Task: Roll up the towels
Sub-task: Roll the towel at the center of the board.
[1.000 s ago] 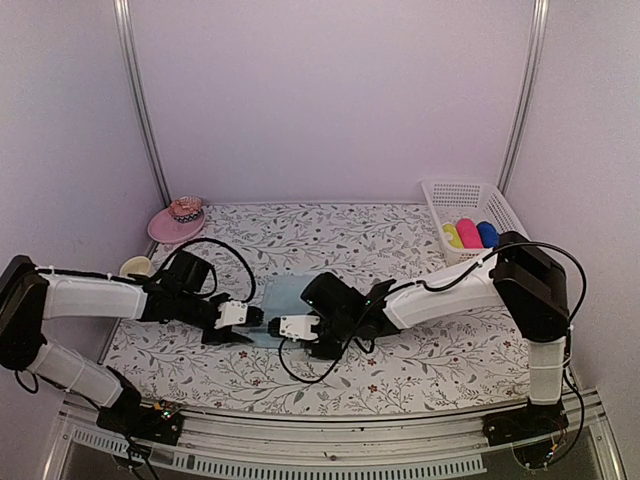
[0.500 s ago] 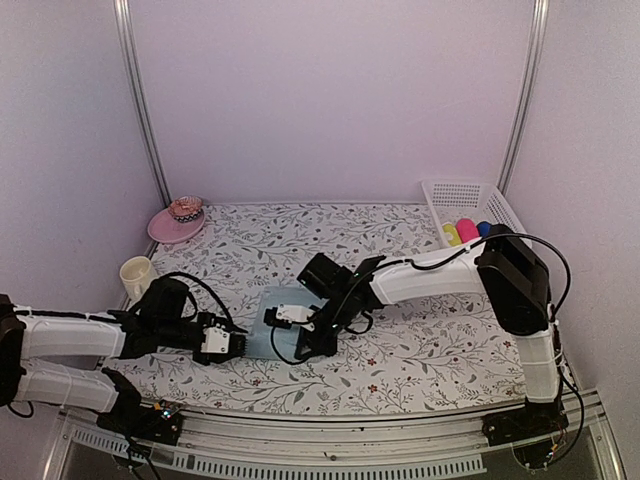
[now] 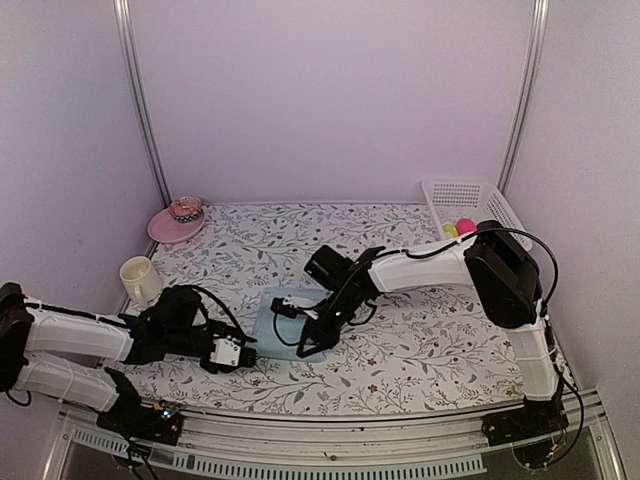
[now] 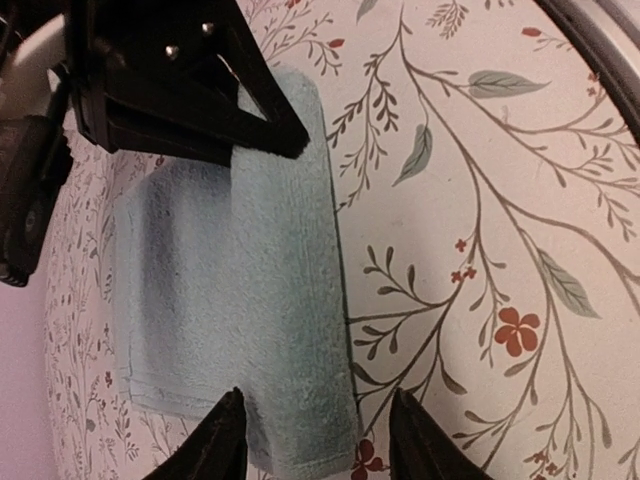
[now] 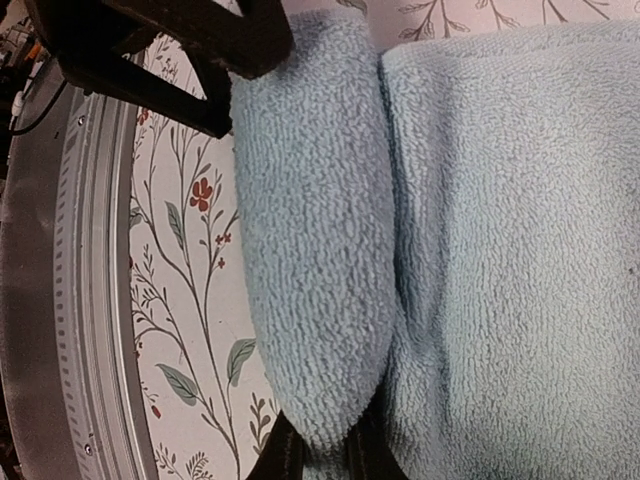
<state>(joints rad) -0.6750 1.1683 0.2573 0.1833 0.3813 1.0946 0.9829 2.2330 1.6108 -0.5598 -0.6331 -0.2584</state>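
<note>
The pale aqua towel (image 3: 268, 322) lies on the floral tabletop (image 3: 430, 335), left of centre and towards the near edge. Its near edge is turned over into a thick fold. The right end effector (image 5: 330, 452) is clenched on that fold. The left end effector (image 4: 320, 440) is released, its fingers apart astride the fold's left end.

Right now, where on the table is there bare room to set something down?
Bare tablecloth along the back between the pink plate and the white basket, and front right, nearer than the right arm. Crowded around the aqua towel, where both arms meet.
</note>
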